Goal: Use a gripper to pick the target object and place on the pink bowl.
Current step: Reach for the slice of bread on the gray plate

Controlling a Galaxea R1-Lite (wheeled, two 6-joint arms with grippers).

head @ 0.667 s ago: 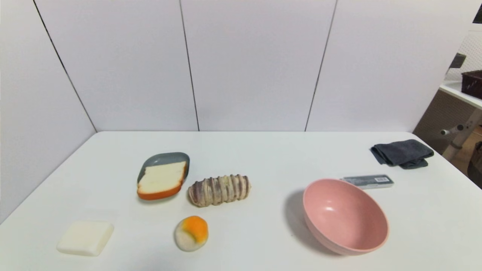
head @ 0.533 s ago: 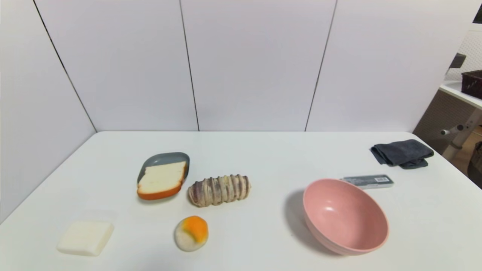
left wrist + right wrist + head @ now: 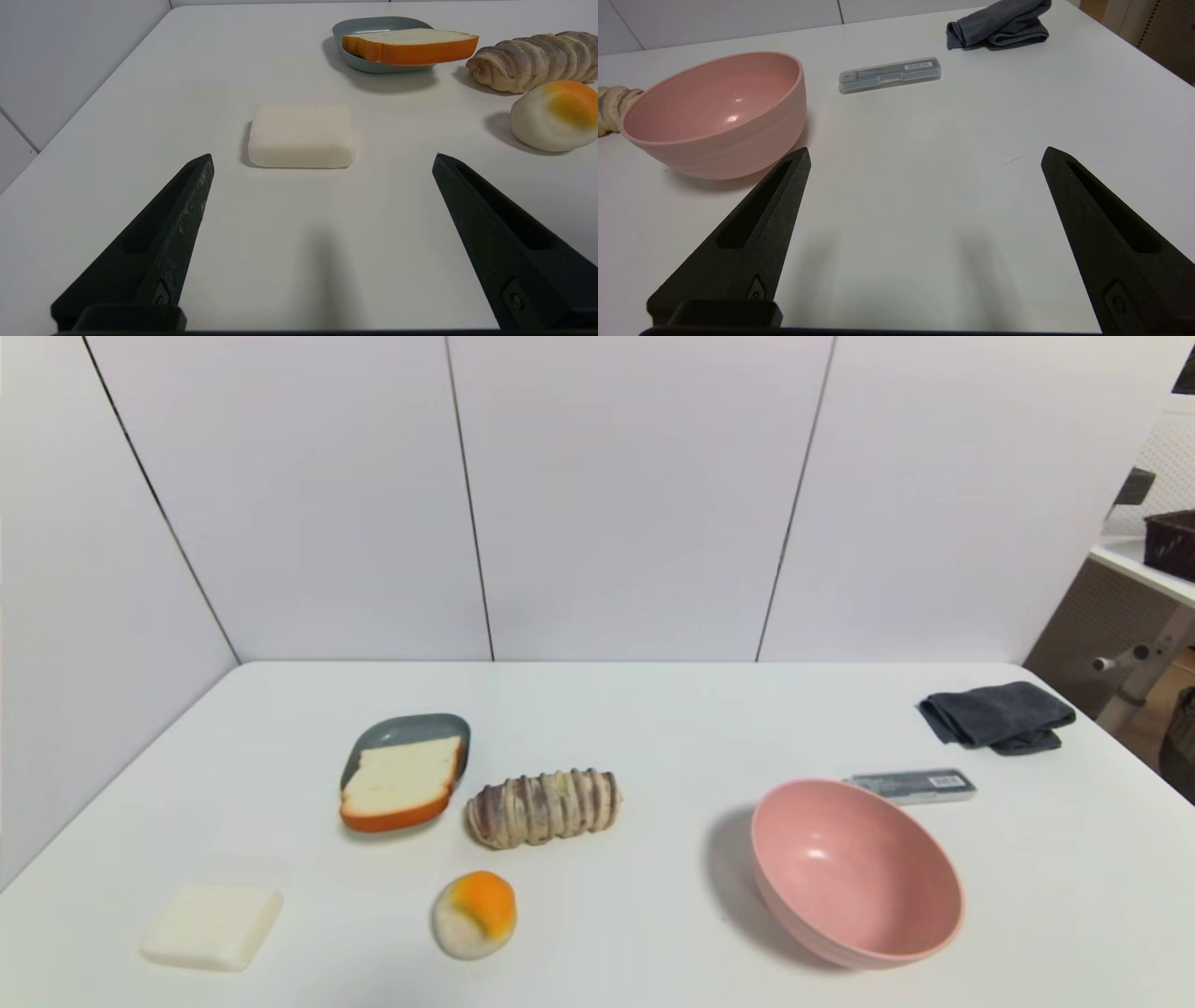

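Note:
The target object, a toast slice [image 3: 401, 784] with an orange-brown crust, lies on a grey plate [image 3: 411, 730] at the table's left; the left wrist view shows the toast slice [image 3: 411, 45] beyond a white block. The pink bowl [image 3: 854, 870] stands empty at the right front, and the pink bowl [image 3: 717, 112] also shows in the right wrist view. My left gripper [image 3: 322, 158] hovers open over bare table, short of the white block. My right gripper [image 3: 927, 156] is open and empty beside the bowl. Neither arm appears in the head view.
A white square block [image 3: 212, 924] lies front left, an orange-and-white ball [image 3: 474, 913] and a ridged bread roll [image 3: 544, 805] near the middle. A grey case [image 3: 915, 785] and a folded dark cloth [image 3: 997, 715] lie behind the bowl, near the table's right edge.

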